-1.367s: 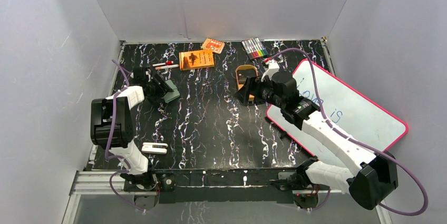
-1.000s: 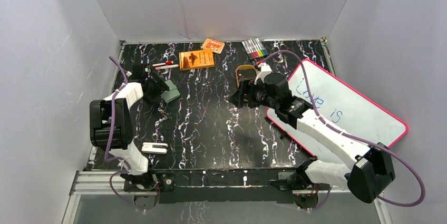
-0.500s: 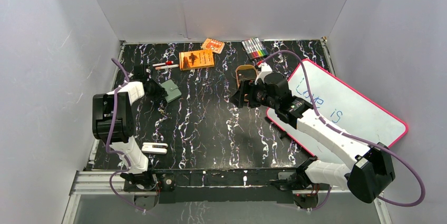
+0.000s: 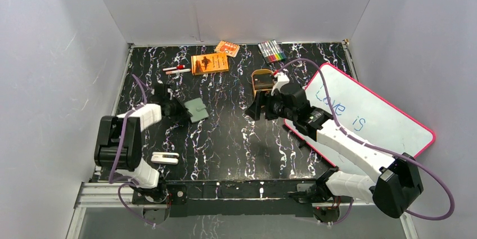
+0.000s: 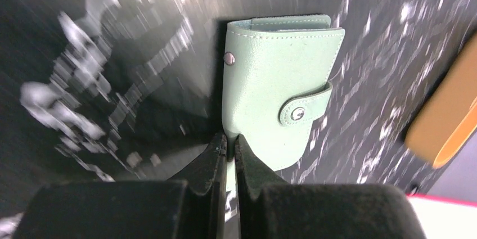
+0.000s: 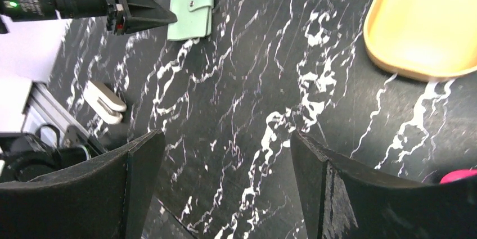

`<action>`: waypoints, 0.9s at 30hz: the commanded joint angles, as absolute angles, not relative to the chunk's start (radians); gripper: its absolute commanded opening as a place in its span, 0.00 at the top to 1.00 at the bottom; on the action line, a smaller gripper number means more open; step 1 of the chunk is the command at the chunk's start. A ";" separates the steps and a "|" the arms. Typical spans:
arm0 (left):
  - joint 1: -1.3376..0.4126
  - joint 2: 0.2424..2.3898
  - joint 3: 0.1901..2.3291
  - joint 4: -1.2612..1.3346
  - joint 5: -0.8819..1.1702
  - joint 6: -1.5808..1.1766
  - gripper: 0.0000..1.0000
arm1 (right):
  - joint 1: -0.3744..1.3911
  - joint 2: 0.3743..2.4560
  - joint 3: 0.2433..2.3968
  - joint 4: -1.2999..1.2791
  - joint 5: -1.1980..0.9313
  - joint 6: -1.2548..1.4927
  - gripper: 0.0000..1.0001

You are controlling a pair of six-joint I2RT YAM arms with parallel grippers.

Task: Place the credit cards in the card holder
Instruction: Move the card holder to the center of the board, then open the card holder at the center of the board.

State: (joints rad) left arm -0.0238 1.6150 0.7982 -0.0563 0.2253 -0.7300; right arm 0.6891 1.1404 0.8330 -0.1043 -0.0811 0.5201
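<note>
1. The left tool (image 5: 228, 140) is clamped on the near edge of the green wallet (image 5: 275, 93), its two fingers almost together with only the thin edge between them. I judge this edge grip leaves the snap face turned up and free.
2. The wallet lies left of the middle of the worktop (image 4: 225, 149), closed, with its snap tab (image 5: 298, 114) fastened. It has to be opened before any card goes in.
3. The right tool (image 6: 225, 143) hangs over bare worktop with its fingers wide apart, holding nothing, between the wallet and the yellow tin (image 6: 422, 31). It looks placed to help with either.
4. I cannot make out the cards. A dark strip at the tin's far edge may be them, but that is unsure.
5. The whiteboard (image 4: 382, 121) carries blue handwriting that reads "Love is".
6. The orange booklet (image 4: 210, 63) has print too small to read. The wallet shows no brand.
</note>
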 commanded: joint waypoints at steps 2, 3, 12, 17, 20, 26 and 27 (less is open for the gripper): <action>-0.179 1.437 0.630 -0.097 0.237 -0.800 1.00 | 0.788 1.108 0.780 -0.113 -0.008 0.506 0.10; -0.214 1.402 0.595 -0.092 0.222 -0.823 1.00 | 0.811 1.110 0.769 -0.118 0.021 0.510 0.11; -0.492 1.163 0.377 -0.024 0.105 -1.079 1.00 | 1.022 1.240 0.768 -0.113 0.216 0.529 0.20; -0.524 1.182 0.351 0.041 0.104 -1.123 1.00 | 1.084 1.418 0.896 -0.124 0.273 0.502 0.28; -0.524 1.200 0.372 0.034 0.108 -1.100 1.00 | 1.110 1.514 0.978 -0.140 0.297 0.475 0.35; -0.525 1.121 0.386 -0.009 0.104 -1.086 0.71 | 1.122 1.612 1.070 -0.157 0.315 0.433 0.40; -0.524 1.100 0.390 -0.030 0.100 -1.082 0.66 | 1.123 1.629 1.081 -0.158 0.312 0.429 0.41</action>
